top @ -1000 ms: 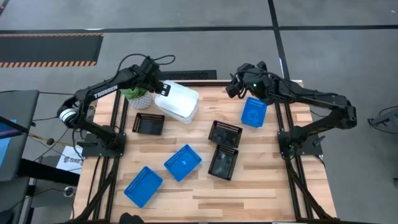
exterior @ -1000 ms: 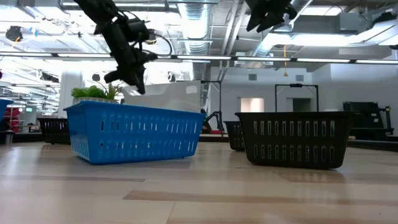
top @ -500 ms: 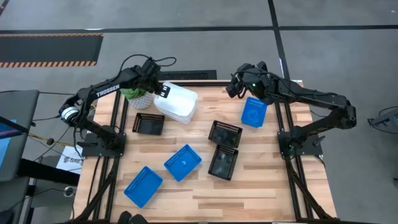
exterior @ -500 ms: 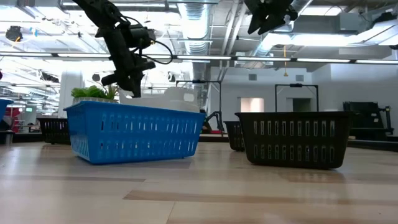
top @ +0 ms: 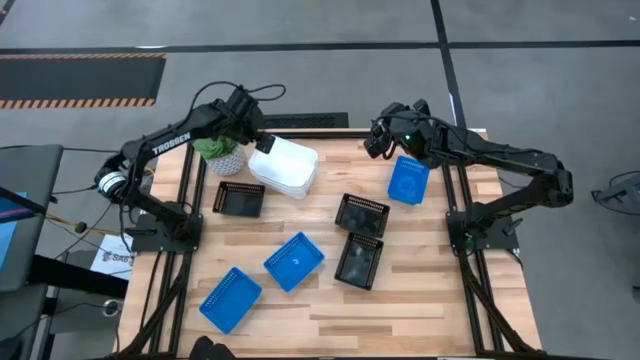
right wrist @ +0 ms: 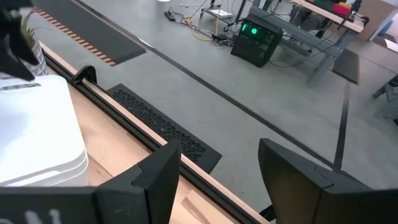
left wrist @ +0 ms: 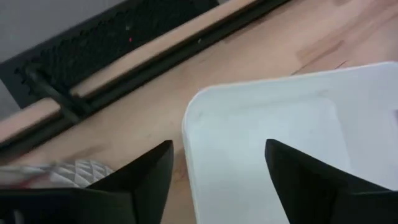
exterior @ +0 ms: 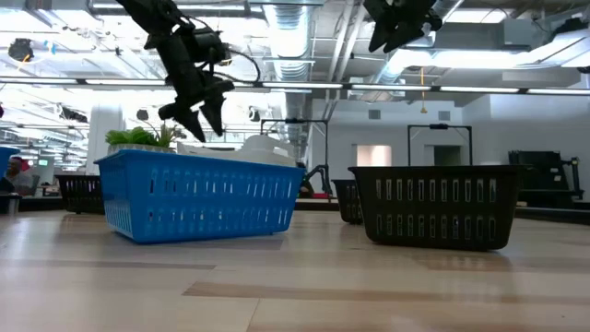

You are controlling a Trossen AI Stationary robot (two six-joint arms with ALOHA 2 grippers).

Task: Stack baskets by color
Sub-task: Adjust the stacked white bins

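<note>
A stack of white baskets [top: 285,166] rests on the table at the far left, next to a potted plant. My left gripper [top: 256,141] hangs open just above the stack's far left corner [left wrist: 205,106], its fingers on either side of the rim and clear of it. In the low view my left gripper [exterior: 198,112] stands above the white baskets [exterior: 249,148]. My right gripper [top: 376,141] waits open over the far edge, beside a blue basket [top: 408,180]. Two more blue baskets [top: 294,260] [top: 229,298] and three black baskets [top: 240,198] [top: 362,214] [top: 358,260] lie singly on the table.
The green potted plant [top: 220,152] stands just left of the white stack, under my left arm. A black rail [left wrist: 124,68] runs along the table's far edge. The near right part of the wooden table [top: 440,300] holds nothing.
My left gripper has opened and let go of the top white basket, which has sunk from a raised, tilted pose onto the white stack. The gripper has drawn slightly up and away from it.
</note>
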